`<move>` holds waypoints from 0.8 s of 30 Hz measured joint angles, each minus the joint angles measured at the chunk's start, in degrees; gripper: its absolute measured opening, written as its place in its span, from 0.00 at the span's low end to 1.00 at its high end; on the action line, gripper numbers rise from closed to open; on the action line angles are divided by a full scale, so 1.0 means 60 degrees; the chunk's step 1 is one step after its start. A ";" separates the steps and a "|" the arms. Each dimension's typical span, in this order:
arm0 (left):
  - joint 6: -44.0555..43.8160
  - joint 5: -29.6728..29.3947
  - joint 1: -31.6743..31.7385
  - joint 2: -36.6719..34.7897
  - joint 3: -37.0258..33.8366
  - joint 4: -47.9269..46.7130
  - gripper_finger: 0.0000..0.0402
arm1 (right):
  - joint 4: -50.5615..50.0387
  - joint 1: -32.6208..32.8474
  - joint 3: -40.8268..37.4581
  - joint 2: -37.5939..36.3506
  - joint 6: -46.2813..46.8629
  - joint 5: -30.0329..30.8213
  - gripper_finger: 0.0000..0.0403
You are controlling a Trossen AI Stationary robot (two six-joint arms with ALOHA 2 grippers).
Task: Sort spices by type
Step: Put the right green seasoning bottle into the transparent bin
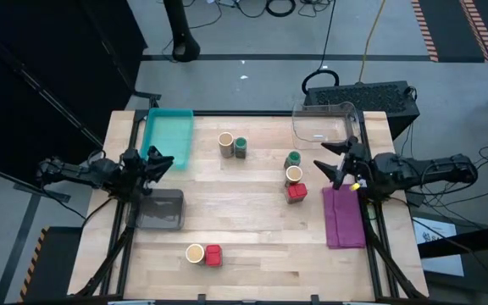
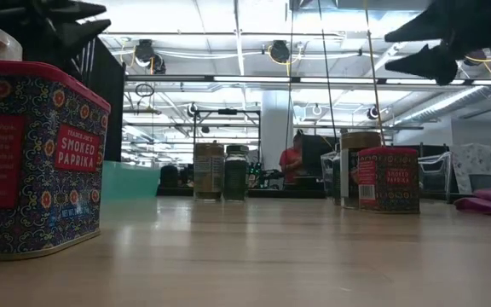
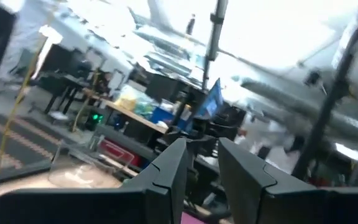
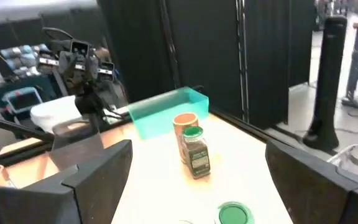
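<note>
Seven spice jars stand upright on the table in three groups. A tan jar (image 1: pixel 225 142) and a green-lidded jar (image 1: pixel 241 146) stand far of centre. A green-lidded jar (image 1: pixel 292 159), a tan jar (image 1: pixel 294 174) and a red tin (image 1: pixel 296 192) form a row at the right. A tan jar (image 1: pixel 195 253) and a red tin (image 1: pixel 213 255) stand near the front edge. My right gripper (image 1: pixel 327 163) hovers open just right of that row, above the table. My left gripper (image 1: pixel 161 159) is partly open and raised at the table's left, between the two trays.
A teal tray (image 1: pixel 169 135) sits at the far left and a grey tray (image 1: pixel 161 209) lies nearer, below my left gripper. A clear container (image 1: pixel 324 123) is at the far right. A purple cloth (image 1: pixel 344 216) lies under my right arm. The table's middle is bare wood.
</note>
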 joint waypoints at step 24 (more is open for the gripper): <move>0.3600 -0.0716 0.0000 0.4234 0.5376 -0.5028 0.24 | -0.4429 -0.0537 0.5809 0.5917 0.3792 -0.0041 0.87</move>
